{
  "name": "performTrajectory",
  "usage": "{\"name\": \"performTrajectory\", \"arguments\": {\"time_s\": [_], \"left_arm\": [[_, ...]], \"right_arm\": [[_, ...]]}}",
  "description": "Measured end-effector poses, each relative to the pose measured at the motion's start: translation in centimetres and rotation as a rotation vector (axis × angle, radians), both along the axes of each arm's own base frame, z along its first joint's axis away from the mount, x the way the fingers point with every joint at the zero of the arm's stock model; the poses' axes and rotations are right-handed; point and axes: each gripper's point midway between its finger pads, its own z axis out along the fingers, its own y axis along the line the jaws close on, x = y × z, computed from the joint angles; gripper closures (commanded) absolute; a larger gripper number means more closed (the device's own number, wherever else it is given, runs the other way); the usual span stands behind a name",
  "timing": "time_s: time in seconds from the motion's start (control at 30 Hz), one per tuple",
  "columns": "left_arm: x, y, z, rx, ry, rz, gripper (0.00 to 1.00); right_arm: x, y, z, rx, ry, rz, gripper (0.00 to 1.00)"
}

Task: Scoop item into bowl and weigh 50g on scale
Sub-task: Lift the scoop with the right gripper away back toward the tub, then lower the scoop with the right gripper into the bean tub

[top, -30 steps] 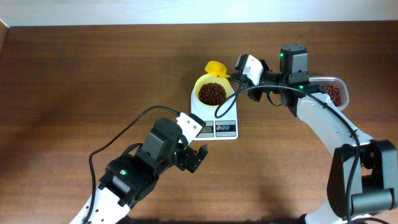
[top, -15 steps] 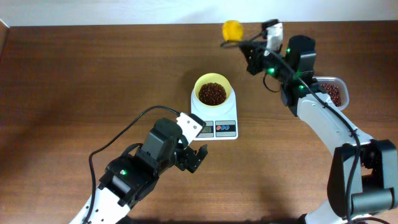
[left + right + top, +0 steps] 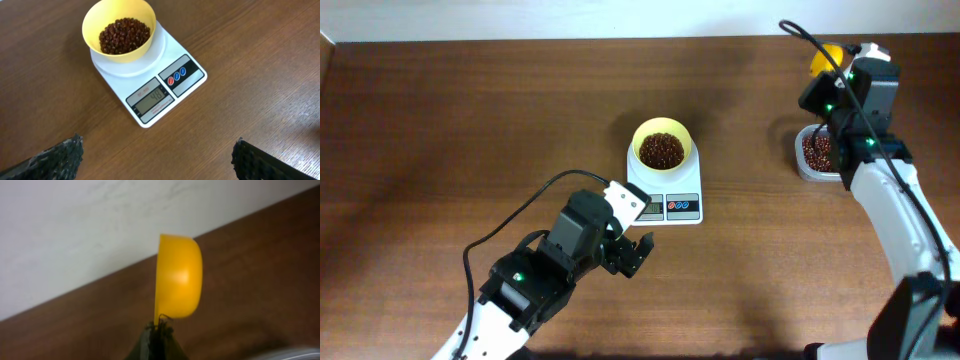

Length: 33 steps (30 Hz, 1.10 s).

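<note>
The pale-yellow bowl [image 3: 661, 135] stands on the white scale [image 3: 672, 205] at mid-table and holds dark red-brown beans [image 3: 661, 150]. From the left wrist view the bowl [image 3: 92, 22], its beans [image 3: 124, 35] and the scale [image 3: 187, 75] lie ahead, and the display looks like 48. My left gripper [image 3: 635, 252] hovers open just in front of the scale, its fingers [image 3: 60, 157] wide apart over bare wood. My right gripper [image 3: 837, 75] is at the far right, shut on the handle of a bright-yellow scoop [image 3: 180, 277], which is turned on its side with its inside hidden.
A clear container [image 3: 817, 152] with more beans sits at the right, just below the right gripper and partly under that arm. The table's back edge and a white wall [image 3: 100, 225] are right behind the scoop. A black cable loops over the left arm.
The right arm has swung the scoop away from the bowl, up along the back edge and out to the far right near the container. The left arm has not moved.
</note>
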Motion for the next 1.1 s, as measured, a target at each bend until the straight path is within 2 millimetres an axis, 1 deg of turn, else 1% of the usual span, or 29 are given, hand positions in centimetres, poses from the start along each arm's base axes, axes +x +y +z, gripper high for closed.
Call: {"name": "performTrajectory", "arguments": {"time_s": [0.07, 0.13, 0.23, 0.3, 0.37, 0.47, 0.53, 0.63, 0.7, 0.8, 0.9, 0.97, 1.1], "left_arm": [[0.0, 0.0, 0.0, 0.000, 0.000, 0.000, 0.01], [0.0, 0.0, 0.0, 0.001, 0.002, 0.000, 0.01], [0.0, 0.0, 0.0, 0.000, 0.000, 0.000, 0.01], [0.0, 0.0, 0.0, 0.000, 0.000, 0.000, 0.01], [0.0, 0.0, 0.0, 0.000, 0.000, 0.000, 0.01], [0.0, 0.0, 0.0, 0.000, 0.000, 0.000, 0.01], [0.0, 0.0, 0.0, 0.000, 0.001, 0.000, 0.01], [0.0, 0.0, 0.0, 0.001, 0.001, 0.000, 0.01], [0.0, 0.0, 0.0, 0.001, 0.001, 0.000, 0.01], [0.0, 0.0, 0.0, 0.001, 0.001, 0.000, 0.01], [0.0, 0.0, 0.0, 0.001, 0.001, 0.000, 0.01], [0.0, 0.0, 0.0, 0.001, 0.001, 0.000, 0.01], [0.0, 0.0, 0.0, 0.001, 0.001, 0.000, 0.01]], "right_arm": [[-1.7, -0.1, -0.3, 0.000, 0.068, -0.009, 0.96], [-4.2, -0.4, -2.2, -0.001, 0.200, -0.026, 0.96], [-6.2, -1.1, -4.1, -0.016, 0.313, -0.057, 0.96], [-7.3, -2.0, -4.9, -0.049, 0.367, -0.101, 0.96], [-7.9, -2.8, -5.3, -0.080, 0.397, -0.138, 0.96], [-8.2, -3.4, -5.3, -0.101, 0.408, -0.163, 0.96], [-9.2, -3.6, -6.0, -0.110, 0.455, -0.170, 0.96], [-9.8, -3.7, -6.4, -0.120, 0.487, -0.170, 0.96], [-9.7, -3.7, -7.2, -0.123, 0.509, -0.169, 0.96], [-9.6, -3.8, -10.0, -0.127, 0.582, -0.162, 0.96], [-9.6, -3.8, -11.8, -0.128, 0.629, -0.158, 0.96], [-9.5, -3.7, -12.2, -0.127, 0.633, -0.157, 0.96], [-8.2, -3.3, -11.7, -0.101, 0.574, -0.138, 0.96]]}}
